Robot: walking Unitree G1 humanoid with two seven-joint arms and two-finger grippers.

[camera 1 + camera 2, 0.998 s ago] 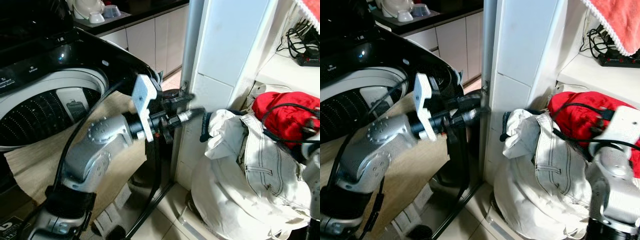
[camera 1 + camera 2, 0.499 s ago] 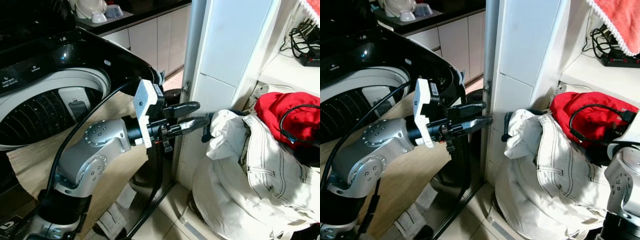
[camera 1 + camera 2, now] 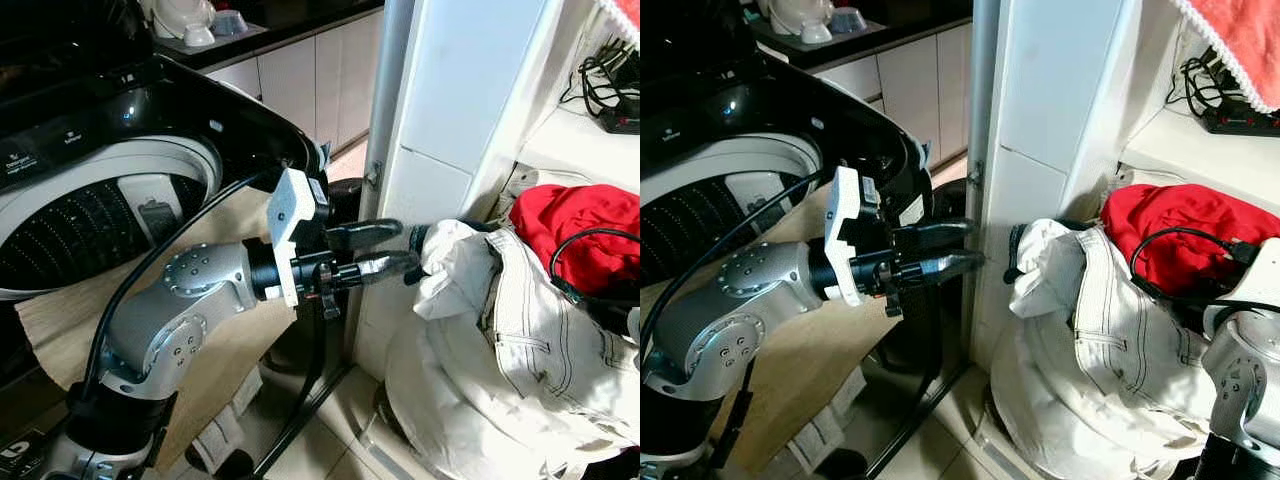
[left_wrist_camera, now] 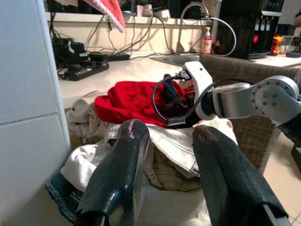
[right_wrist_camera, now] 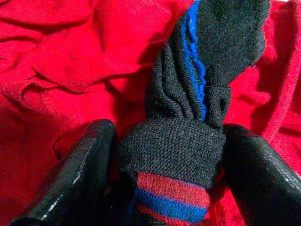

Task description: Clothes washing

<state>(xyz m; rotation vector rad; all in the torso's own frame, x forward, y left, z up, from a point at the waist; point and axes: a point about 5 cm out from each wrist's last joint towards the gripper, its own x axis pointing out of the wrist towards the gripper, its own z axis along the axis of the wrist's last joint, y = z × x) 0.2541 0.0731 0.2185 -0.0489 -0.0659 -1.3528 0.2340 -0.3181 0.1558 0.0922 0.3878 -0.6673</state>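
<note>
A pile of white jeans (image 3: pixel 500 330) fills a basket beside the white pillar, with a red garment (image 3: pixel 570 225) lying on top at the right. My left gripper (image 3: pixel 405 246) is open and reaches across from the washing machine (image 3: pixel 90 210), its fingertips just short of the jeans' bunched edge. In the left wrist view its fingers (image 4: pixel 120 174) frame the jeans and the red garment (image 4: pixel 131 101). My right gripper (image 5: pixel 174 155) is open around a dark sock (image 5: pixel 188 117) with red and blue stripes, which lies on the red garment (image 5: pixel 70 56).
The white pillar (image 3: pixel 450 120) stands right behind the left gripper. A beige cloth (image 3: pixel 60 310) hangs over the washer's front. A power strip and cables (image 3: pixel 1240 118) sit on the shelf above the pile. A wicker basket wall (image 4: pixel 254 136) lies beyond the clothes.
My left gripper has dropped a little and reached closer to the white jeans, its fingers now spread. The right arm has sunk lower at the right edge.
</note>
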